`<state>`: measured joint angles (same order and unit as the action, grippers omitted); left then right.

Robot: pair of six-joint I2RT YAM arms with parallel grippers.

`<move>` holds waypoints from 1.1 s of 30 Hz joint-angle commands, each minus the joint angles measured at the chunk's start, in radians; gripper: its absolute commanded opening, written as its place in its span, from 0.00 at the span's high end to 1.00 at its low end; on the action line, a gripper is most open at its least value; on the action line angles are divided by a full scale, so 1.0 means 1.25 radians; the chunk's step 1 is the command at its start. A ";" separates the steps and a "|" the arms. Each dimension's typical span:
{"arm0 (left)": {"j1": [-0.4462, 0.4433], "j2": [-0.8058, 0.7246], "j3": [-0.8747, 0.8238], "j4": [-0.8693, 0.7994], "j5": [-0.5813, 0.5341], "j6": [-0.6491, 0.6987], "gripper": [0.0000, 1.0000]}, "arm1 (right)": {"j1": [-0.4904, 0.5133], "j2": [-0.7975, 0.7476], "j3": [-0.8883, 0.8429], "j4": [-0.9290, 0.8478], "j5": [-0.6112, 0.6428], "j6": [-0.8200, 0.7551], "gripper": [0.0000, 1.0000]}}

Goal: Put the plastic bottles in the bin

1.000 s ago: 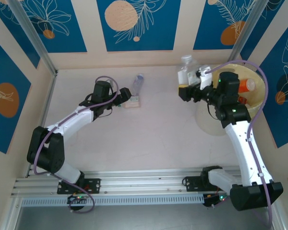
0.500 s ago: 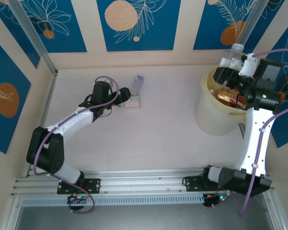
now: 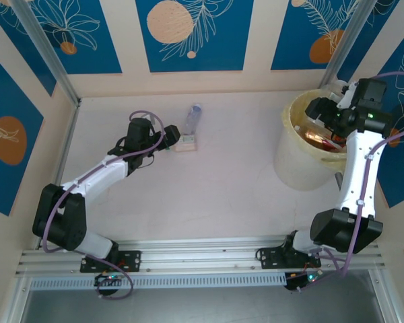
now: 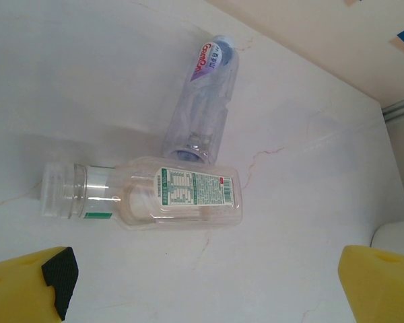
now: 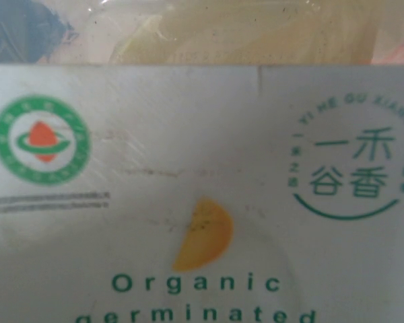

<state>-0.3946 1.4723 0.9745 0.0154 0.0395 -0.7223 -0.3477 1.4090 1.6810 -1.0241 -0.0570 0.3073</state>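
Left gripper is hovering low over the counter, jaws spread wide and holding nothing. Its yellow fingers are framing two clear bottles lying on their sides. The green-label bottle is lying crosswise just ahead of the fingertips, neck pointing left in the wrist view. The purple-label bottle is lying beyond it, one end touching its side.

Right gripper is hanging over the far rim of the bin, pinching a white-label bottle. The label, reading "Organic germinated", is sitting right against the wrist camera. Copper-red bottles are lying inside the bin at the counter's right side.
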 commanded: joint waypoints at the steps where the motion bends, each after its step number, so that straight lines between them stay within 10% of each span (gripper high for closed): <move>1: 0.008 -0.013 -0.009 0.016 -0.008 0.012 0.00 | 0.013 0.023 0.019 -0.031 -0.046 0.013 0.19; 2: 0.009 -0.011 -0.009 0.016 -0.006 0.011 0.00 | 0.016 0.023 0.025 -0.029 -0.029 0.019 0.00; 24: 0.018 0.053 0.044 -0.061 0.009 -0.016 0.00 | -0.011 -0.006 -0.070 0.126 -0.234 0.089 0.01; 33: 0.018 0.143 0.111 -0.142 -0.052 -0.288 0.00 | 0.181 -0.204 -0.133 0.304 -0.003 -0.040 0.01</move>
<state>-0.3817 1.6089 1.0645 -0.1013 0.0166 -0.9142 -0.1822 1.2747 1.5318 -0.7658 -0.1684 0.3351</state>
